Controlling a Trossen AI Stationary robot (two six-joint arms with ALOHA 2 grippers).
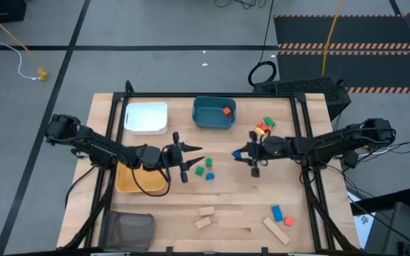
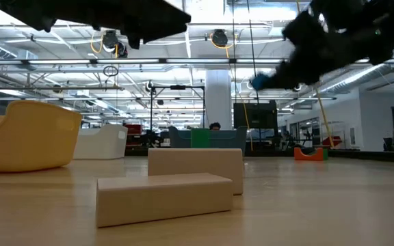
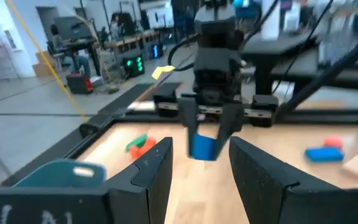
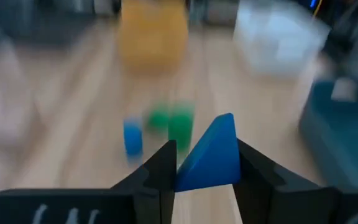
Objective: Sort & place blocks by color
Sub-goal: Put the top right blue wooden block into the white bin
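My right gripper (image 1: pixel 242 154) is above the table's middle, shut on a blue wedge-shaped block (image 4: pixel 213 155), which also shows in the left wrist view (image 3: pixel 202 147). My left gripper (image 1: pixel 193 162) is open and empty, facing it from the left. Below and between them, two green blocks (image 1: pixel 199 171) (image 1: pixel 208 162) and a blue one (image 1: pixel 210 176) rest on the table. A red block (image 1: pixel 226 111) lies in the teal tray (image 1: pixel 203 121). A mixed cluster of blocks (image 1: pixel 264 126) lies at the right. Tan blocks (image 1: pixel 206 211) (image 1: pixel 276 231) lie near the front. My right gripper pinches the blue wedge's two flat sides (image 4: pixel 194 168) between its two fingers. The fingers come about level from the table's right, pointing left. The block is lifted clear of the table, its pointed end sticking out past the fingertips.
A white tray (image 1: pixel 146 117) stands at the far left, a yellow tray (image 1: pixel 130 183) under my left arm, and a dark mesh basket (image 1: pixel 128 231) at the front left. A blue block (image 1: pixel 277 212) and an orange block (image 1: pixel 288 222) lie at the front right.
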